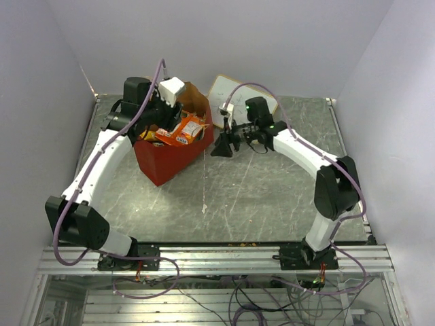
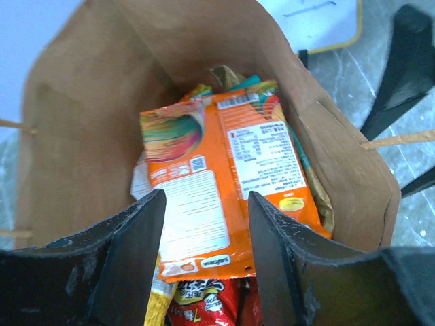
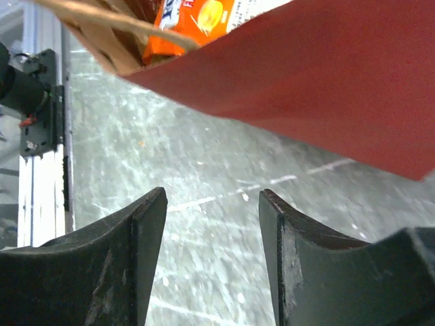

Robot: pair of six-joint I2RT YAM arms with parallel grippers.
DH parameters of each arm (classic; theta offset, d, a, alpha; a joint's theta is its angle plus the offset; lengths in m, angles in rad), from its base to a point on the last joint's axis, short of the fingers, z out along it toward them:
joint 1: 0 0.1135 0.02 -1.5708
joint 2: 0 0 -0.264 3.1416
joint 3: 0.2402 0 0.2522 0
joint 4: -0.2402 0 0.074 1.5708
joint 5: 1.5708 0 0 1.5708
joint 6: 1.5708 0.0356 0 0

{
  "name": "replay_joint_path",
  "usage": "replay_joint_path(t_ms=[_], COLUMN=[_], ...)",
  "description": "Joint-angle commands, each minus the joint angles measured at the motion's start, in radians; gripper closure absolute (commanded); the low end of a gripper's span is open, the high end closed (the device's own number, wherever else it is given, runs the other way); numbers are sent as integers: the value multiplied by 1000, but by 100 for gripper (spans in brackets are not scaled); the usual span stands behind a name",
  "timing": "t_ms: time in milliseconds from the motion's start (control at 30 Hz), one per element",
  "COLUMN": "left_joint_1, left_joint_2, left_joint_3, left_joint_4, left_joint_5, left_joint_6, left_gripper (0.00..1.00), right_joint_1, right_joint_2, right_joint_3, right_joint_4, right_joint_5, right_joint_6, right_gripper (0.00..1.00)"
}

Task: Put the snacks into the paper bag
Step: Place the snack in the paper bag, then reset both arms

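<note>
The red paper bag [image 1: 166, 161] stands open on the table left of centre, its brown inside [image 2: 81, 136] showing. Several snacks lie in it: a large orange packet [image 2: 224, 176] on top, a red packet [image 2: 204, 302] and a yellow one [image 2: 158, 305] beneath, and a teal edge behind. My left gripper [image 2: 207, 204] hovers open just above the bag's mouth, over the orange packet [image 1: 182, 132], holding nothing. My right gripper [image 1: 224, 145] stands open beside the bag's right wall [image 3: 326, 75], well above the tabletop, with only table between its fingers [image 3: 146, 224].
A white writing board [image 1: 234, 95] with a yellow rim leans at the back behind the bag. A thin loop handle [image 3: 122, 24] arches over the bag's rim. The grey marble tabletop [image 1: 258, 197] spreads in front; an aluminium rail [image 1: 217, 258] runs along the near edge.
</note>
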Motion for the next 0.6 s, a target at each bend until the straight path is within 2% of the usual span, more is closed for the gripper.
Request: replay_joint_path(t_ms=[0, 133, 233, 267, 367, 433, 467, 500, 567], left_joint_1=[16, 115, 213, 240, 300, 333, 346, 365, 383], left_joint_2=[-97, -183, -234, -244, -259, -272, -283, -299, -342], left_joint_3=[6, -52, -83, -86, -72, -72, -81, -95, -144], left_joint_4=[90, 169, 209, 214, 195, 180, 181, 193, 238], left_joint_5=[-107, -162, -170, -173, -208, -220, -225, -231, -245], left_joint_6=[-74, -183, -255, -268, -290, -301, -307, -313, -321], left_gripper=[36, 27, 18, 17, 13, 10, 8, 5, 0], right_joint_1=[-95, -234, -323, -340, -370, -377, -380, -381, -381], right_joint_2=[-95, -166, -210, -216, -229, -246, -258, -276, -309], right_joint_3=[26, -9, -27, -18, -2, -14, -24, -38, -71], right_joint_4=[-193, -198, -182, -187, -208, -200, -192, -183, -153], right_joint_5=[56, 133, 278, 388, 619, 735, 768, 789, 846], right_joint_6=[-139, -74, 1, 19, 20, 17, 17, 13, 39], right_gripper=[42, 31, 28, 26, 21, 13, 4, 1, 0])
